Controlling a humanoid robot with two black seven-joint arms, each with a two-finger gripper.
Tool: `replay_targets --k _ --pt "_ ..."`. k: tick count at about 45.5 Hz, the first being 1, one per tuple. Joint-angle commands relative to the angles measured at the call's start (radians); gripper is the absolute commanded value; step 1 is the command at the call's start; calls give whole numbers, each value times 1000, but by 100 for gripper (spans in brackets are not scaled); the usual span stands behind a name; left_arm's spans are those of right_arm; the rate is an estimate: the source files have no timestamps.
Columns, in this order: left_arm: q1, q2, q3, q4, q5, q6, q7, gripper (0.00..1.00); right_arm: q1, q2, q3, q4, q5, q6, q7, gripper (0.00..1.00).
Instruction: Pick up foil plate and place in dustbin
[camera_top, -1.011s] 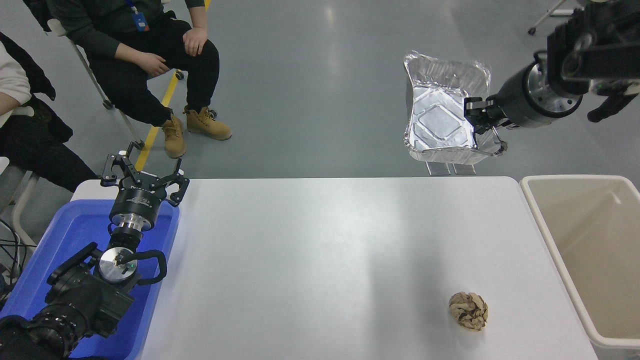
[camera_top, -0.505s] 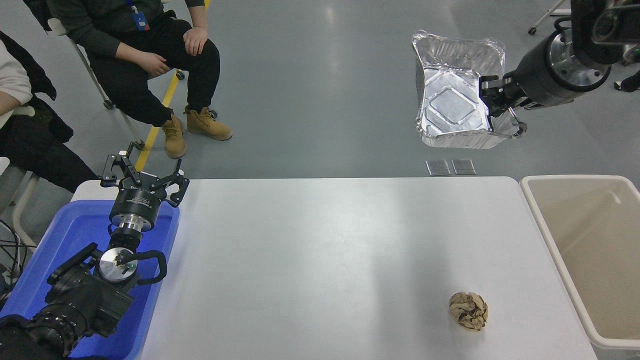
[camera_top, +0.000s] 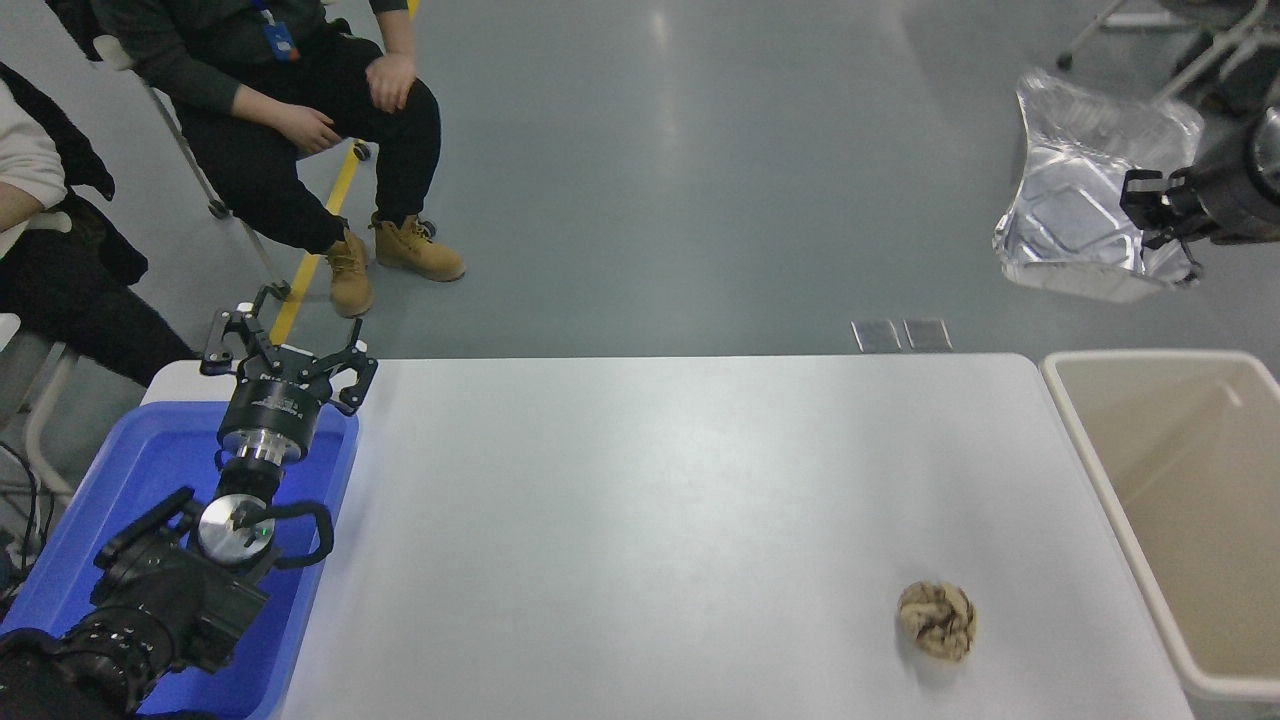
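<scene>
The shiny foil plate (camera_top: 1075, 215) hangs in the air at the upper right, tilted with its embossed base facing me. My right gripper (camera_top: 1160, 215) is shut on its right rim, coming in from the right edge. The plate sits above and slightly left of the beige dustbin (camera_top: 1075, 400), which stands against the table's right side. Over the blue tub at the lower left, my left gripper (camera_top: 288, 352) stays parked with its fingers spread open and nothing in them.
A crumpled tan paper ball (camera_top: 936, 619) lies on the white table (camera_top: 640, 520) near the front right. A blue tub (camera_top: 130, 470) stands at the left end. Two people sit beyond the table's far left; brown boots (camera_top: 385, 258) rest on the floor.
My right gripper has carried the foil plate to the right, from beyond the table's far edge toward the space above the dustbin. The left arm has not moved.
</scene>
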Motion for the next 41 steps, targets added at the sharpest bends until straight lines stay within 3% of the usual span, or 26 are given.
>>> replay_targets --k 1,16,32,41 --pt "0 0 0 0 0 0 0 99 -200 -93 14 -72 37 -155 0 0" --pt "0 0 0 0 0 0 0 99 -560 -106 113 -174 253 -371 0 0" --pt "0 0 0 -1 -1 0 0 99 -840 -106 263 -278 259 -565 0 0" --pt "0 0 0 -1 0 0 0 99 -956 -104 360 -327 270 -594 0 0"
